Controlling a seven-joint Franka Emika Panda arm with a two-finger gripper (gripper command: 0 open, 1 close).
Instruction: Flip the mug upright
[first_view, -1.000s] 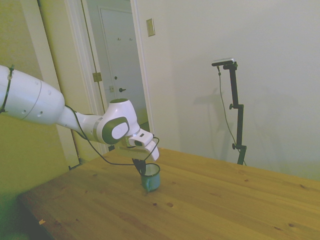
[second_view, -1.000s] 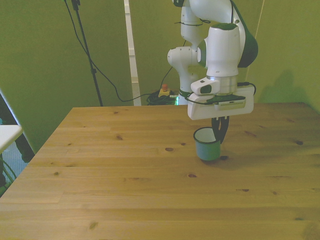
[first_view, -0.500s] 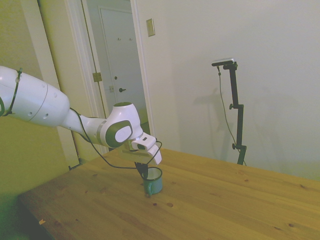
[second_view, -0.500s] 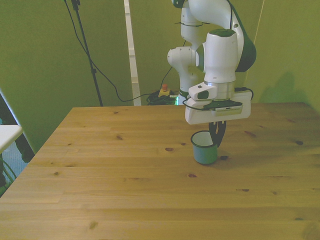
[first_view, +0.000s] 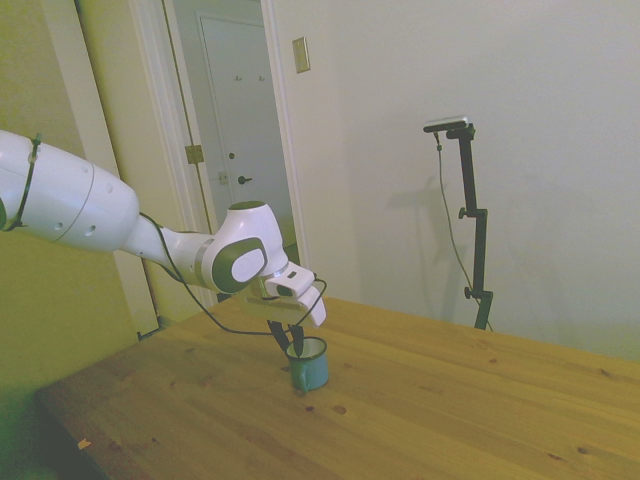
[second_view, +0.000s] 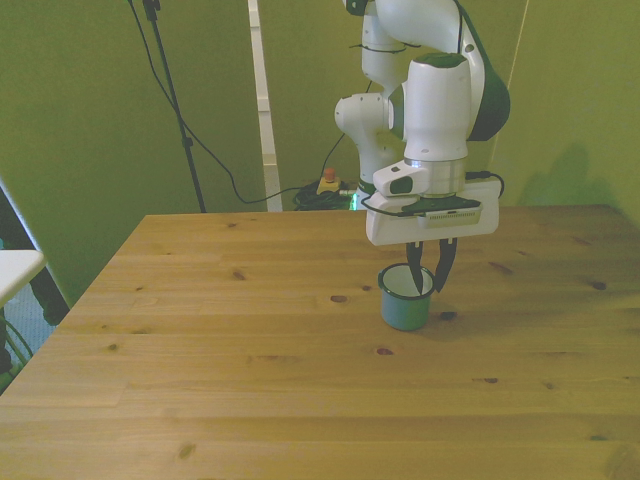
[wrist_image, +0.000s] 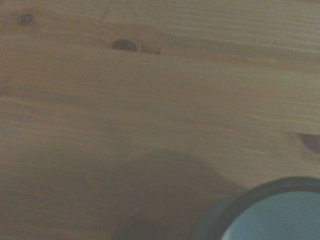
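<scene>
Mug: the small teal-green mug (second_view: 405, 298) with a white inside and dark rim stands upright, mouth up, on the table, a bit toward the front view's right.
Wrist view: only a curved piece of the mug's dark rim and pale inside (wrist_image: 272, 214) shows, blurry.
Gripper: the black two-finger gripper (second_view: 427, 276) points down over the mug's rim; its fingers are spread apart and hold nothing.
Arm: the white robot arm (first_view: 120, 222) reaches in above the mug.
Table: the wooden table (second_view: 250, 370) has dark knots.
</scene>
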